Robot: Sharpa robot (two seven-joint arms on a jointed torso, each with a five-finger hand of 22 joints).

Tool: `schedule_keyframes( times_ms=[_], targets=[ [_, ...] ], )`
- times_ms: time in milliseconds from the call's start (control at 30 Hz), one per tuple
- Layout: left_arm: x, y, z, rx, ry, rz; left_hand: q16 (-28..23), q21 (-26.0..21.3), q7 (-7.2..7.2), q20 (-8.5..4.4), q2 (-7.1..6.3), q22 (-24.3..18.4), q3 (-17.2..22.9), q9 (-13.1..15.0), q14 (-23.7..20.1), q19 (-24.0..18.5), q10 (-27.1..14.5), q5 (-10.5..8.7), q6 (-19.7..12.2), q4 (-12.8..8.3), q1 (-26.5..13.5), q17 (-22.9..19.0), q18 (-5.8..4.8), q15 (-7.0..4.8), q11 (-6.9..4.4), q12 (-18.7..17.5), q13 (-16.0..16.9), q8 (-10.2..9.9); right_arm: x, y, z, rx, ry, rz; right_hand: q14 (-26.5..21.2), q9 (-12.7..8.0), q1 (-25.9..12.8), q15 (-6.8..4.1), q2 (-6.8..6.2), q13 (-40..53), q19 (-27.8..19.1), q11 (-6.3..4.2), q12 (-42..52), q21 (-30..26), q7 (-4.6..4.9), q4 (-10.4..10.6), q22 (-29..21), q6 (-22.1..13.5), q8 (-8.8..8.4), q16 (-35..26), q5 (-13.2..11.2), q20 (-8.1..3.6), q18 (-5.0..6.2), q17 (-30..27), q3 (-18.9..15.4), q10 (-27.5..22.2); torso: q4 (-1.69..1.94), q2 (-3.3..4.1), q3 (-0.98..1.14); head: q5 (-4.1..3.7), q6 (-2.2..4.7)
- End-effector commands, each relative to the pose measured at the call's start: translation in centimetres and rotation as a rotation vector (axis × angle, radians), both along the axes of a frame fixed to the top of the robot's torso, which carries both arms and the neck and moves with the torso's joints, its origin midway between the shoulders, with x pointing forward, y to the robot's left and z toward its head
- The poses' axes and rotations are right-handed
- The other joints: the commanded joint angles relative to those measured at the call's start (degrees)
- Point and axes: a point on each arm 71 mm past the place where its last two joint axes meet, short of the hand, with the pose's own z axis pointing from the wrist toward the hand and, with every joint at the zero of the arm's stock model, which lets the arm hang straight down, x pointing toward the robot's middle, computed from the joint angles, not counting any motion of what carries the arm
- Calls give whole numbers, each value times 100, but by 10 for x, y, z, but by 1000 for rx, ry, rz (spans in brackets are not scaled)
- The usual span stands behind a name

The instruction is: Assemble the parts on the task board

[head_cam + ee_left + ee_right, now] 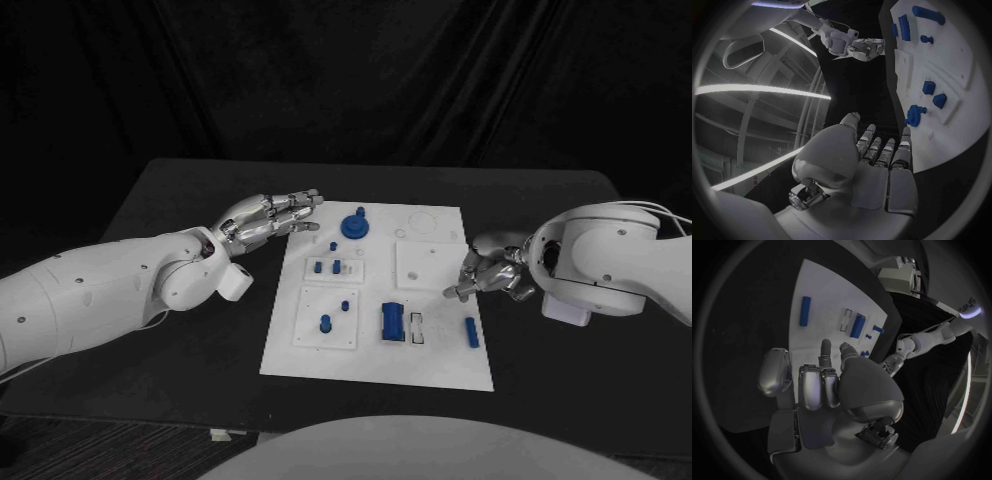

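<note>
The white task board (433, 370) lies mid-table with several blue parts on it: a round knobbed piece (355, 226) at its far end, small pegs (327, 267), a block (392, 321) and a bar (472, 332) near its right edge. My left hand (267, 218) hovers by the board's far left corner, fingers straight and apart from the parts, holding nothing; its palm (873, 165) faces sideways. My right hand (490, 268) sits at the board's right edge with fingers curled in, nothing in them. The right wrist view shows that hand (829, 385) beside the bar (805, 310).
Black table (173, 200) surrounds the board on all sides, with bare strips left and right of it. A raised white square plate (430, 265) sits on the board close to my right hand. A narrow slot insert (418, 327) lies between block and bar.
</note>
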Motion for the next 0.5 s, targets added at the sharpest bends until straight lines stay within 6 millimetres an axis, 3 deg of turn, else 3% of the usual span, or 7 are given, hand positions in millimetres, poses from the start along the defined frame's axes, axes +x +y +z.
schedule_keyframes(
  times_ms=[33, 100, 233, 367, 400, 500],
  targets=[
    [0, -1, 1, -14, -2, 0, 23, 17, -2, -1, 25, -13, 48, 7, 4, 25, -10, 35, 39, 1, 16, 4, -27, 13, 42, 19, 7, 20, -1, -10, -5, -221, -67, 67, 391, -36, -46, -35, 15, 1510, -26, -41, 15, 29, -7, 70, 886, 123, -42, -13, -85, 1, 104, 347, 0, 584, -16, 14, 11, 17, 0],
    [0, 0, 1, -14, -2, 0, 23, 17, -2, -1, 25, -13, 48, 7, 4, 25, -10, 35, 39, 1, 16, 4, -27, 13, 42, 19, 7, 20, -4, -12, -9, -236, -73, 72, 396, -60, -106, -47, 21, 1510, -6, -55, 15, 63, -28, 129, 898, 233, -52, -4, -125, -7, 97, 366, -3, 584, -19, 14, 14, 19, 0],
    [0, 0, 1, -13, -1, 1, 23, 17, -2, -1, 25, -13, 48, 7, 4, 25, -10, 35, 39, 1, 16, 4, -27, 13, 42, 19, 7, 20, -8, -11, -15, -246, -91, 79, 402, -88, -200, -76, 23, 1510, 14, -83, 15, 81, -60, 222, 907, 391, -86, 6, -269, -31, 92, 384, -13, 584, 11, 10, 14, -35, 0],
    [-1, 0, 0, -14, 0, -1, 21, 17, 0, -1, 25, -16, 53, 7, 1, 24, -8, 38, 41, -2, 17, 3, -28, 12, 44, 20, 7, 21, -10, -9, -16, -259, -126, 95, 407, -108, -293, -88, 26, 1510, 33, -82, 15, 114, -60, 309, 919, 431, -132, 14, -384, -45, 85, 400, -34, 584, -1, 17, 19, -55, 0],
    [-1, 0, 0, -14, 1, -2, 21, 17, 0, -1, 25, -16, 53, 7, 1, 24, -8, 38, 41, -2, 17, 3, -28, 12, 44, 20, 7, 21, -11, -8, -17, -260, -135, 99, 410, -114, -388, -95, 31, 1510, 45, -80, 15, 129, -59, 396, 925, 467, -155, 19, -567, -54, 81, 407, -64, 584, -3, 18, 20, -59, 0],
    [-1, 0, 0, -14, 1, -3, 21, 17, 0, -1, 25, -16, 53, 7, 1, 24, -8, 38, 41, -2, 17, 3, -28, 12, 44, 20, 7, 21, -12, -6, -17, -259, -152, 103, 415, -116, -461, -106, 32, 1510, 70, -78, 15, 187, -60, 454, 942, 502, -171, 29, -674, -63, 70, 423, -88, 584, 1, 20, 19, -71, 0]
  ],
)
